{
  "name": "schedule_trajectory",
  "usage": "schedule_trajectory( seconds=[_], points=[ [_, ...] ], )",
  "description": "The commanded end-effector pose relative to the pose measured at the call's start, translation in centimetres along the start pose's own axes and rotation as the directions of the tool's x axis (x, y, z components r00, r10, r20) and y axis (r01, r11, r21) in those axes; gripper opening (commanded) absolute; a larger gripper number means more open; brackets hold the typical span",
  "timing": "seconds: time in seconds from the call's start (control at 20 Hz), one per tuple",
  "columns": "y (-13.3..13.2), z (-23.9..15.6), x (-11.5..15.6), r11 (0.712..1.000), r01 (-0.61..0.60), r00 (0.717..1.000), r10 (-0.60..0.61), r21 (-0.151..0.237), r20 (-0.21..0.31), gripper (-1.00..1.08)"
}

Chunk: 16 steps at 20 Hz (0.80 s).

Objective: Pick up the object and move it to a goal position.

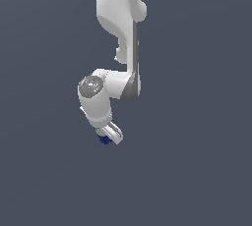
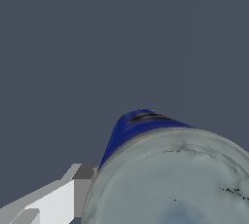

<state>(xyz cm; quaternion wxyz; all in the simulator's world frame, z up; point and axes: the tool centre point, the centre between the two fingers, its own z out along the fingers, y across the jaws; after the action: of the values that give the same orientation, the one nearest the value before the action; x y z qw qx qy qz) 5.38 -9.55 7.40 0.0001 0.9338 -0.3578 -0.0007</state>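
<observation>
Where the exterior view is read from its left, the first entry is plain dark grey-blue ground, unmarked. Next, toward the middle: one white robot arm, descending from the upper edge, with a grey-capped round joint at its lower bend and a darker grey strip along the side of the link. Below the joint: the white gripper, tilted, pointing down and slightly toward the exterior view's right. At its tip: the object, of which only a small dark blue patch shows, touching the gripper; whether it rests on the ground cannot be told. Right of the arm: more bare ground.

Wrist view, same order: one white and grey finger, pressed against the side of the object, which fills much of the picture close to the lens. Object details: dark blue printed side, pale silvery-grey round end with faint dark scuffs. The second finger is out of sight; the gripper appears clamped on the object.
</observation>
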Motion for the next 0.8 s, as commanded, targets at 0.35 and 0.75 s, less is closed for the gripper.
schedule_trajectory(
  seconds=[0.35, 0.75],
  points=[
    [-0.3, -1.7, 1.5, 0.997, -0.072, 0.997, 0.072, 0.009, -0.027, -1.00],
    [-0.6, -5.6, 4.9, 0.972, -0.231, 0.969, 0.234, 0.034, -0.083, -1.00]
  ],
)
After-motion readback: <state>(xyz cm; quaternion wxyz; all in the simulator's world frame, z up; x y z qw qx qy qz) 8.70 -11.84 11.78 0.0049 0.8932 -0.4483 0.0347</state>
